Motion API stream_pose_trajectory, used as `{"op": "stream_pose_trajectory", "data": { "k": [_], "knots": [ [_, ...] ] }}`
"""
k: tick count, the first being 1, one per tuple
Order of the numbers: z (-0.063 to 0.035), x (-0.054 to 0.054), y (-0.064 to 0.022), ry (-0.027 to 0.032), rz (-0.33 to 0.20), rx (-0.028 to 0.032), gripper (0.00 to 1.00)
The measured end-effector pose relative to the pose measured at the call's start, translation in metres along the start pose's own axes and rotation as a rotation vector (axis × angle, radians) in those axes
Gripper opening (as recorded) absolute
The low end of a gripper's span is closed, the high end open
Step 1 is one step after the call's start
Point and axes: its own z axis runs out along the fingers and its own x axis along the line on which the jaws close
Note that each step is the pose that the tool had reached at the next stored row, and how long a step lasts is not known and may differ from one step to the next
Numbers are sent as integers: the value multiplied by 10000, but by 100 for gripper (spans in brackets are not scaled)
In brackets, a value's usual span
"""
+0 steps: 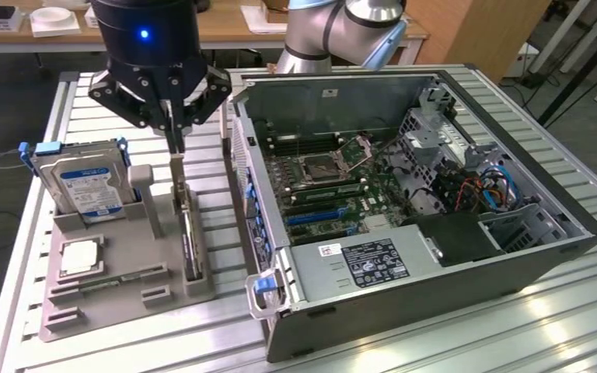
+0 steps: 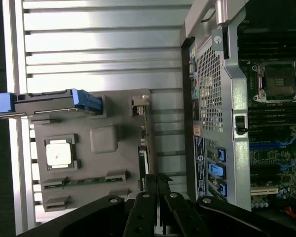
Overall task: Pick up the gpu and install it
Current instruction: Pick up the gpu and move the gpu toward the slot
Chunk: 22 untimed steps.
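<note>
Jaws are shut on nothing above the gpu [image 1: 187, 233] — standing on edge in the grey holder [image 1: 112, 312], directly below them.

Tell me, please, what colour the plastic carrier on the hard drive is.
Blue. The carrier on the hard drive shows best in the exterior view.

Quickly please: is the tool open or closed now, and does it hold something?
Tool: closed on nothing, above the gpu, which stands in the gray holder.

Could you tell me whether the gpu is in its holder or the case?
In the holder: the gpu stands on edge in its slot, gripper shut on nothing above it.
</note>
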Motion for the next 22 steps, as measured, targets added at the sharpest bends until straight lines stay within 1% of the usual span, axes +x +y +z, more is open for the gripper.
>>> {"op": "stream_pose_trajectory", "data": {
  "k": [10,17,20,22],
  "knots": [
    [165,-2,-95,98,5,8,15],
    [287,-2,-148,148,9,10,15],
    [330,-2,-167,190,12,14,15],
    [355,-2,-179,228,14,18,15]
  ]
}}
